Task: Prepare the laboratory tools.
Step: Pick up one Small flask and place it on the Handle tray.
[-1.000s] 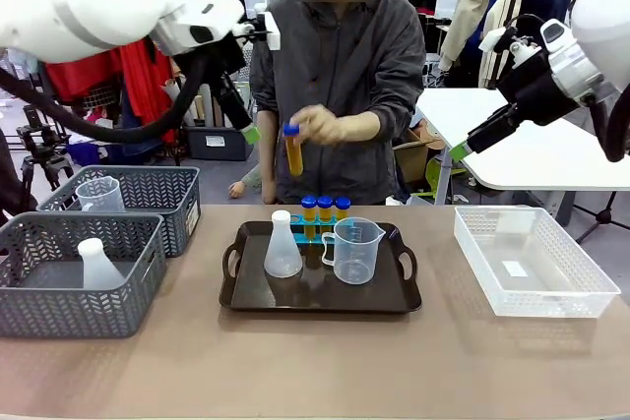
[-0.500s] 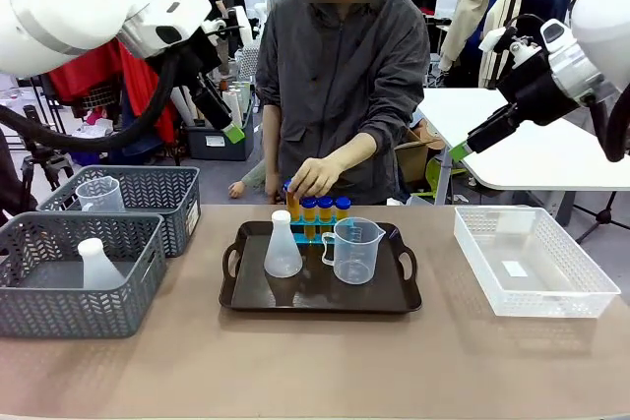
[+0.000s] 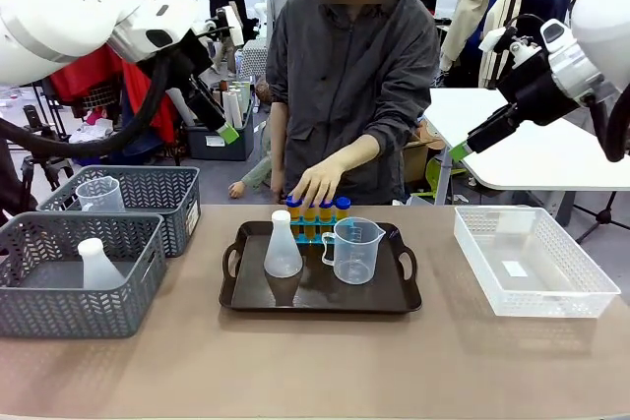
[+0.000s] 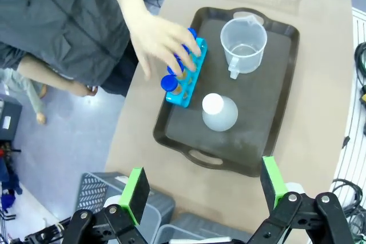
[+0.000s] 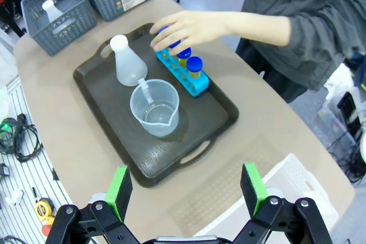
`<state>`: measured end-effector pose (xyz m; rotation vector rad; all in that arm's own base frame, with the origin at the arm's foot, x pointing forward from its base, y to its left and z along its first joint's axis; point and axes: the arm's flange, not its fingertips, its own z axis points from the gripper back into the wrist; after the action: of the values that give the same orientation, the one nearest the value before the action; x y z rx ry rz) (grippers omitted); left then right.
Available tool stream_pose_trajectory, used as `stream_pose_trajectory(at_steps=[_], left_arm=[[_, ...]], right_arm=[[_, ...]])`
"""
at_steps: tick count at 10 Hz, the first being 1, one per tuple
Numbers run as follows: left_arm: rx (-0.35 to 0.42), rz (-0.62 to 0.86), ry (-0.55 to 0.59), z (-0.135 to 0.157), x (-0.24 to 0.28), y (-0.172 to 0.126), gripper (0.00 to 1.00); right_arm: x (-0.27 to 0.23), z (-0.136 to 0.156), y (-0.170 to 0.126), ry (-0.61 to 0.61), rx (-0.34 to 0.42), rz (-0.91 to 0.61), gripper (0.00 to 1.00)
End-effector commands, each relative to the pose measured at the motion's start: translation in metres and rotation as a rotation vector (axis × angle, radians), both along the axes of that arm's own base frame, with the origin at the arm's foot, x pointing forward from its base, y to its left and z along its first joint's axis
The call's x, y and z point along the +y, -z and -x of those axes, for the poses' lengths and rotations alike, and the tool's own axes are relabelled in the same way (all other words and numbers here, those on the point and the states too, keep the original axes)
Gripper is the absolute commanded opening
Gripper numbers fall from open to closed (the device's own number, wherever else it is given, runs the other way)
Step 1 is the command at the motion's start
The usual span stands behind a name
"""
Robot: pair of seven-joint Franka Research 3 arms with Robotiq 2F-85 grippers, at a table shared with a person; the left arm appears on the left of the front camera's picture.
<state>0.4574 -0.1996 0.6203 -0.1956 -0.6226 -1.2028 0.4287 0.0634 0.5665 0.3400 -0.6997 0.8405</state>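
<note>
While both arms are hovering high above the table, the scene is reading as follows.

Person's hand [image 3: 317, 184]: resting its fingers on the blue caps of the yellow tubes [image 3: 317, 211], covering some of them.

Yellow tubes: standing upright in the blue rack [image 4: 184, 81] at the far edge of the brown tray [image 3: 320, 300]; how many are seated I cannot tell under the hand.

Measuring beaker [image 3: 356, 251]: standing upright on the tray, just in front of the rack, on the robot's right.

Conical flask [image 3: 283, 245]: standing upright on the tray just beside the beaker, on the robot's left.

Left gripper [image 4: 203, 190]: hanging above the tray with its green-padded fingers spread wide apart, gripping nothing.

Right gripper [image 5: 184, 190]: also hanging above the table's right side, fingers standing wide apart, nothing between them.

Grey baskets [image 3: 30, 292]: sitting on the robot's left, one carrying another flask, the other another beaker.

Clear bin [image 3: 534, 261]: sitting on the robot's right.
</note>
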Motion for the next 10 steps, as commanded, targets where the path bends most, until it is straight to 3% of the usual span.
stream_pose_trajectory(at_steps=[1,2,3,10], left_arm=[[-0.006,0.013,-0.020,0.0050,0.0040,0.0036,1.00],[0.025,0.002,-0.076,0.0013,0.0025,0.0045,1.00],[0.001,0.001,-0.003,0.0000,0.0001,0.0005,1.00],[0.001,0.001,-0.003,0.0000,0.0001,0.0005,1.00]], right_arm=[[-0.0001,-0.0020,-0.0006,-0.010,-0.007,-0.030,1.00],[-0.0001,-0.0020,-0.0006,-0.010,-0.007,-0.030,1.00],[-0.0001,-0.0020,-0.0006,-0.010,-0.007,-0.030,1.00],[-0.0001,-0.0020,-0.0006,-0.010,-0.007,-0.030,1.00]])
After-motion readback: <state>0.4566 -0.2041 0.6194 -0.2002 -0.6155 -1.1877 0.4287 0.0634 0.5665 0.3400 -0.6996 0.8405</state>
